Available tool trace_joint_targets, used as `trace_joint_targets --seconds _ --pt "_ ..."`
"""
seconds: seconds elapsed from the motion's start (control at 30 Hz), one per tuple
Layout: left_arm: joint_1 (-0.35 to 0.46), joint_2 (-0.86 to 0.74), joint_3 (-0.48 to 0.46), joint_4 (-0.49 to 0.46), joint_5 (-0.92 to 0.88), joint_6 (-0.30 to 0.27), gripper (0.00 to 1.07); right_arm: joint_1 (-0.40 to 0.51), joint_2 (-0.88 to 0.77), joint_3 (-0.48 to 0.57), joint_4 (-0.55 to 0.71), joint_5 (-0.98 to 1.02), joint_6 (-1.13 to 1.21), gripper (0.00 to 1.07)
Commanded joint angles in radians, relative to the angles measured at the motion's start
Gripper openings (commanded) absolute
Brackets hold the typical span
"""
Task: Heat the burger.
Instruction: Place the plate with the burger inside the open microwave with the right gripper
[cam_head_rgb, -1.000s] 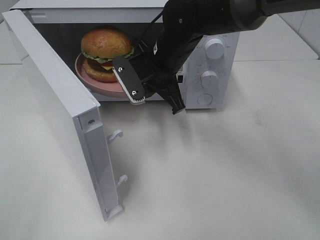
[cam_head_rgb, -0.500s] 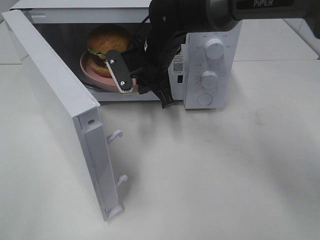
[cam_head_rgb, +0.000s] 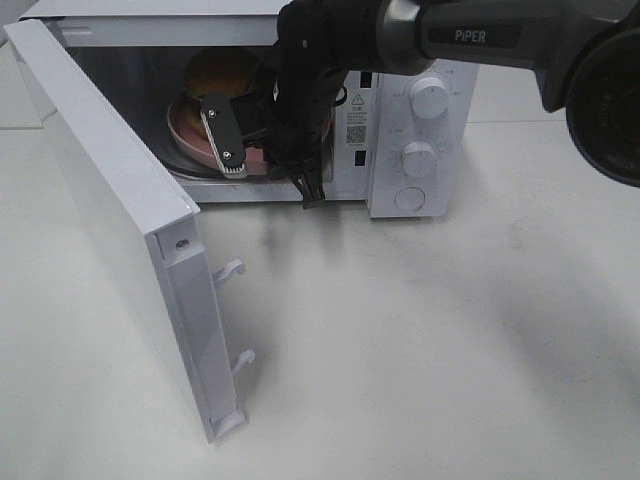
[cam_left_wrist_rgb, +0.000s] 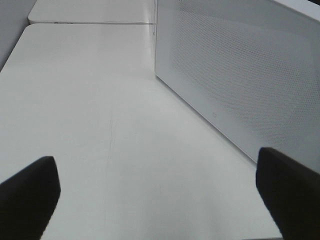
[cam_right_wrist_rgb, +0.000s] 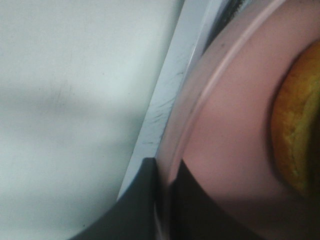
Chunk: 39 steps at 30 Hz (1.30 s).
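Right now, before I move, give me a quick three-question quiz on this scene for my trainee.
1. True or false: the microwave door stands open.
2. The right claw grips: A a fork, B the rim of the pink plate, C the door.
3. Where is the burger?
Key: 1 true; 2 B; 3 inside the microwave, on the pink plate.

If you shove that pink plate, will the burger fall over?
The burger lies loose on the pink plate, so a hard shove might slide or tip it. The plate looks smooth and stiff, so it should glide as one piece. The right gripper pinches only its rim, so it may tilt.
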<state>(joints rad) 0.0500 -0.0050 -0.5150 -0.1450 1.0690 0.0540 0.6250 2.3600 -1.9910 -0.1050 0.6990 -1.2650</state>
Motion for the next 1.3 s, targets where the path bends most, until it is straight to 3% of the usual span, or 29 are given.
trace_joint_targets --seconds 0.03,0.27,0.87,1.13,1.17,1.2,1.27,1.3 --pt "0.002 -0.017 -0.001 -0.006 -0.003 -0.001 1.0 -0.006 0.008 -0.046 -0.015 -0.043 0.027 0.0" --pt "0.002 -0.017 -0.001 -0.006 -0.003 -0.001 1.0 -0.006 0.049 -0.099 -0.014 -0.044 0.028 0.0" --pt "0.002 -0.017 -0.001 -0.006 -0.003 -0.001 1.0 -0.006 0.07 -0.1 0.017 -0.076 -0.1 0.03" --pt "0.002 -0.017 -0.001 -0.006 -0.003 -0.001 1.0 -0.007 0.07 -0.1 0.035 -0.102 -0.038 0.17" --pt "0.002 -0.017 -0.001 -0.006 -0.003 -0.001 1.0 -0.007 0.07 -0.1 0.035 -0.102 -0.038 0.24" --pt "0.002 -0.017 -0.001 -0.006 -0.003 -0.001 1.0 -0.007 0.07 -0.1 0.035 -0.102 -0.038 0.24" --pt "0.002 -0.017 -0.001 -0.006 -0.003 -0.001 1.0 -0.007 0.07 -0.1 0.035 -0.102 -0.033 0.42" --pt "0.002 -0.017 -0.001 -0.006 -0.003 -0.001 1.0 -0.007 0.07 -0.1 0.035 -0.102 -0.033 0.42"
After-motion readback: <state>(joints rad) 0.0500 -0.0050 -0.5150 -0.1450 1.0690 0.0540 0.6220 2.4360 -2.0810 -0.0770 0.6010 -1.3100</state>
